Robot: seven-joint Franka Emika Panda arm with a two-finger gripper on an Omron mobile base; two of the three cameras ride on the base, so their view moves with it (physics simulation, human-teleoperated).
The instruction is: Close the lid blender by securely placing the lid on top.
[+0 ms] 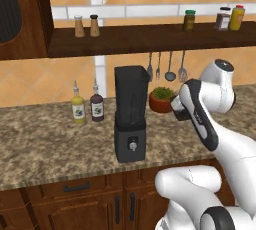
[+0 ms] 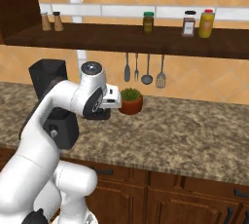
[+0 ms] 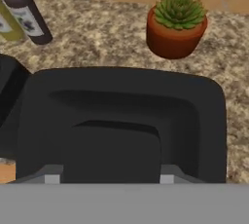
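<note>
The lid (image 3: 121,121), black and square, lies directly in front of the claw (image 3: 109,177), its raised centre between the finger tips; whether they grip it I cannot tell. The blender (image 1: 130,114) stands on the surface (image 1: 45,144), jar uncovered, left of a potted plant (image 3: 176,24).
</note>
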